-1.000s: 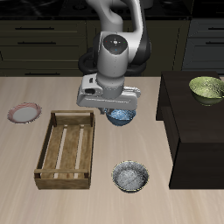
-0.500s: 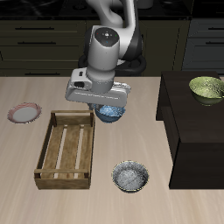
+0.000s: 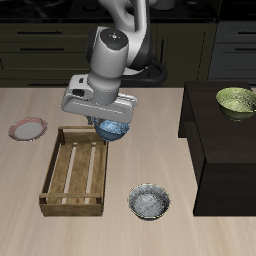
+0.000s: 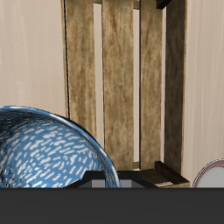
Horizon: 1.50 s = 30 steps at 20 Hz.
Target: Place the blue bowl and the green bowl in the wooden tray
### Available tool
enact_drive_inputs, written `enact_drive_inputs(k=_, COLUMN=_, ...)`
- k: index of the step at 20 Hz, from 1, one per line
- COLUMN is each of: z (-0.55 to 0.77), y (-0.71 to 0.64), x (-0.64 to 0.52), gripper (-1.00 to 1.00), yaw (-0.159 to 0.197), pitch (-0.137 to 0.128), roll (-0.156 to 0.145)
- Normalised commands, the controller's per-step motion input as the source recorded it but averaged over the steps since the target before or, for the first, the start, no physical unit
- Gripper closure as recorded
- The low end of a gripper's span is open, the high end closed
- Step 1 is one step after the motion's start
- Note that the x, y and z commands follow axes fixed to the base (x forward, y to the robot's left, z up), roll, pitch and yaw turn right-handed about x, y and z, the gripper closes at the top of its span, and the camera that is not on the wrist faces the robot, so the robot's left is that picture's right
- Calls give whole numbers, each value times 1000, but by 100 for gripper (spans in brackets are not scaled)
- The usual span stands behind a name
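Note:
My gripper (image 3: 108,122) is shut on the blue bowl (image 3: 112,130) and holds it in the air above the back corner of the wooden tray (image 3: 76,170). In the wrist view the blue bowl (image 4: 48,149) is close under the camera, with the tray's slatted bottom (image 4: 122,83) beneath it. The fingertips show at the bottom of the wrist view, one on each side of the bowl's rim. The green bowl (image 3: 237,100) stands on the dark raised block at the table's side, far from the gripper.
A grey-silver speckled bowl (image 3: 150,201) sits near the table's front edge beside the tray. A small pink-rimmed plate (image 3: 27,129) lies on the tray's other side, also in the wrist view (image 4: 210,173). The dark block (image 3: 222,140) is a tall obstacle.
The gripper has carried the blue bowl sideways from beside the tray to over the tray's back corner. Nothing else moved.

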Motion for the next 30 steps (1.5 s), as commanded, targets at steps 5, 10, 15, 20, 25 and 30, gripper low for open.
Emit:
enact_drive_inputs(k=5, z=94, y=-313, x=59, gripper=100, yaw=-26, pitch=-21, roll=-51)
enact_drive_inputs(k=10, z=14, y=-111, x=34, gripper=100, yaw=8, pitch=-15, roll=-7)
enact_drive_inputs(k=15, z=-20, y=-158, x=17, gripper=100, yaw=12, pitch=-5, roll=6)
enact_drive_inputs(k=20, z=-11, y=-301, x=39, gripper=100, yaw=8, pitch=-3, roll=-21)
enact_drive_inputs(k=25, z=-64, y=-120, x=40, gripper=100, yaw=-14, pitch=5, roll=-24)
enact_drive_inputs(k=30, z=-162, y=27, x=74, gripper=100, yaw=8, pitch=22, roll=-16)
